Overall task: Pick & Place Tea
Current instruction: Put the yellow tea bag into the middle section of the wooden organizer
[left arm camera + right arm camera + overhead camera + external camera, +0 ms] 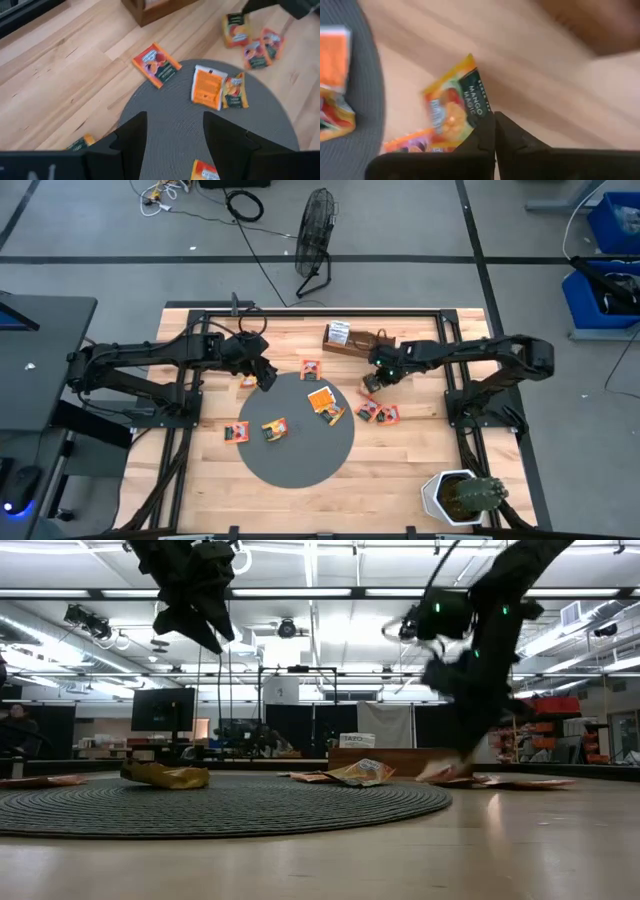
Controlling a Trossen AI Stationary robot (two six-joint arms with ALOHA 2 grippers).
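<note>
The tea lies as small flat packets around a grey disc. Three packets lie on the disc, one at its far edge, others on its left, and two right of it. My right gripper is shut on an orange and green packet just right of the disc. Above the disc's far left edge my left gripper hangs open with nothing between its fingers. My right gripper pinches the orange and green packet between its two fingertips at one edge, close to a corner. The fingers come from above, pointing steeply down. In the low view the packet slants up toward the fingers; whether its low end is clear of the table I cannot tell.
A wooden box with a white card stands at the back, just behind my right gripper. A potted cactus sits at the near right corner. Bare wood lies along the table's near edge on either side of the disc.
</note>
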